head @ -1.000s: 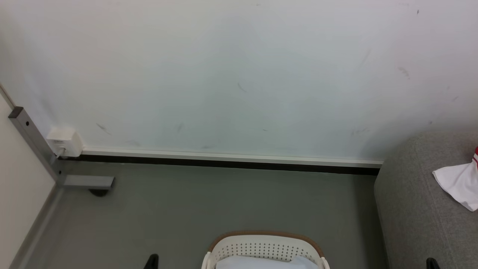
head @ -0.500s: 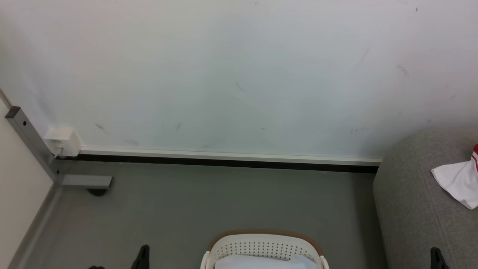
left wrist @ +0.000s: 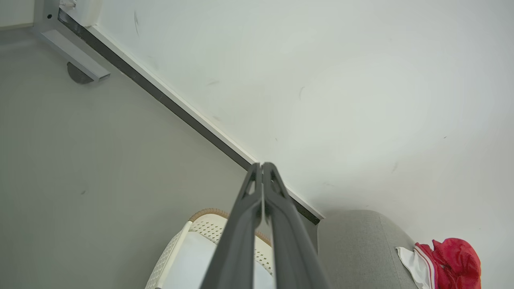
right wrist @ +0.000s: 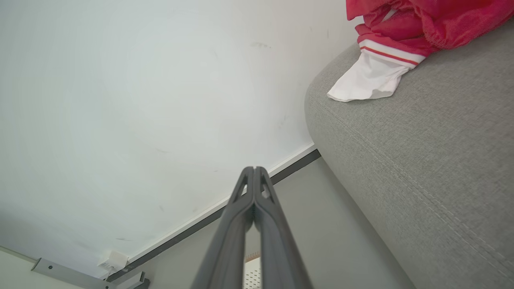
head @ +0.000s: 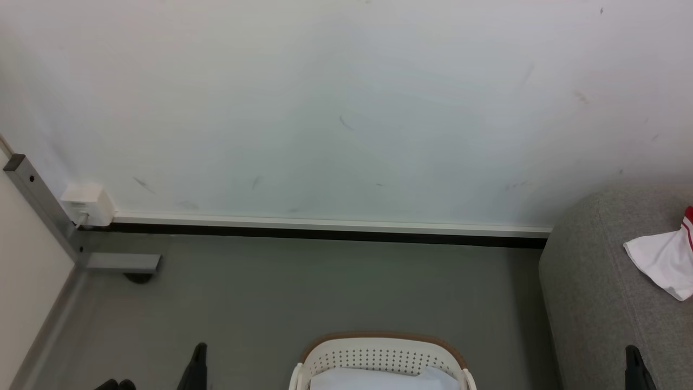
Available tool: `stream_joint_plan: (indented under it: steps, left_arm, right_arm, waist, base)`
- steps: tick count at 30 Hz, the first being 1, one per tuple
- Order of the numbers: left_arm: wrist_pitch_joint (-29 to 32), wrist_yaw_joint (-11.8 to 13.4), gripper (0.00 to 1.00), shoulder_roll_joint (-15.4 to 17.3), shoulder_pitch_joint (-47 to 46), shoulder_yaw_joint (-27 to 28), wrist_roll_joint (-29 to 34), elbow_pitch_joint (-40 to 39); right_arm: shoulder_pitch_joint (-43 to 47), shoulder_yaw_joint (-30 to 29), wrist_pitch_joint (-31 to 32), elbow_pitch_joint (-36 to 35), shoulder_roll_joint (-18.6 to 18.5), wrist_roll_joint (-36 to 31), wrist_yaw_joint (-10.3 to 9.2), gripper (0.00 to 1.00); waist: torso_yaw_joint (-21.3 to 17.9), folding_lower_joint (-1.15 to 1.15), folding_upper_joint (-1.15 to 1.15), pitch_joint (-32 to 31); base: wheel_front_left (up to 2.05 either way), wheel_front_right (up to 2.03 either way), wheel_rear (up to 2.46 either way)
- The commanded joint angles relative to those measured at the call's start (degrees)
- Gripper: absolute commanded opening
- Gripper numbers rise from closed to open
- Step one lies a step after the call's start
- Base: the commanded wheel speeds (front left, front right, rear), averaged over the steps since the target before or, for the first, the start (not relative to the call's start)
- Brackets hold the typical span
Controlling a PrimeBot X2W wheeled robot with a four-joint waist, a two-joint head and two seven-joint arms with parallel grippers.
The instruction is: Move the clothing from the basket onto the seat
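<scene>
The red and white clothing (right wrist: 401, 32) lies on the grey seat (right wrist: 421, 160); its white sleeve (head: 660, 260) shows at the right edge of the head view, and the red bundle (left wrist: 449, 261) sits at the lower right of the left wrist view. The white basket (head: 381, 360) with a tan rim stands on the floor at the bottom centre, holding pale bluish-white fabric (head: 379, 379). My left gripper (left wrist: 262, 165) is shut and empty, raised left of the basket (left wrist: 180, 257). Beside the seat, my right gripper (right wrist: 253, 168) is shut with nothing in it.
A pale wall with a white skirting (head: 325, 223) runs behind the grey floor (head: 325, 287). A grey metal frame leg (head: 38, 211) and a white wall box (head: 86, 203) stand at the left.
Both gripper tips have risen a little into the bottom of the head view. The head view has shifted slightly, so the wall, seat and basket sit a bit higher and further left.
</scene>
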Motion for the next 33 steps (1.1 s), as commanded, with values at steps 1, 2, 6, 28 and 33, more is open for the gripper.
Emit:
stream_joint_plan:
  steps: [1, 2, 6, 28, 33]
  left_arm:
    - [0.41, -0.37, 0.00, 0.21, -1.44, 0.56, -2.37, -0.96]
    - [0.59, -0.40, 0.00, 0.21, -1.53, 0.68, -3.20, -1.02]
    - [1.40, -0.51, 0.00, 0.20, -1.83, 1.16, -6.20, -1.24]
    - [5.20, -1.17, 0.00, 0.19, -3.47, 3.46, -20.96, -2.35]
    - [5.98, -1.28, 0.00, 0.18, -3.76, 3.89, -23.84, -2.58]
  right_arm:
    - [-1.74, 0.06, 0.55, -0.80, -0.68, 2.40, -0.04, 0.00]
    - [-1.86, 0.07, 0.75, -0.81, -0.69, 3.20, -0.04, 0.00]
    - [-2.39, 0.12, 1.55, -0.83, -0.73, 6.30, -0.05, 0.00]
    - [-5.05, 0.39, 5.35, -0.94, -0.92, 21.28, -0.07, 0.00]
    - [-5.56, 0.43, 6.11, -0.94, -0.95, 24.35, -0.08, 0.00]
  waist:
    - [-0.03, 0.00, 0.00, 0.03]
    - [-0.06, 0.00, 0.00, 0.06]
    - [-0.14, 0.00, 0.00, 0.14]
    - [-0.62, 0.00, 0.00, 0.62]
    - [-0.73, 0.00, 0.00, 0.73]
  base:
    - [0.00, 0.00, 0.00]
    - [0.00, 0.00, 0.00]
    - [0.00, 0.00, 0.00]
    - [0.00, 0.00, 0.00]
    - [0.00, 0.00, 0.00]
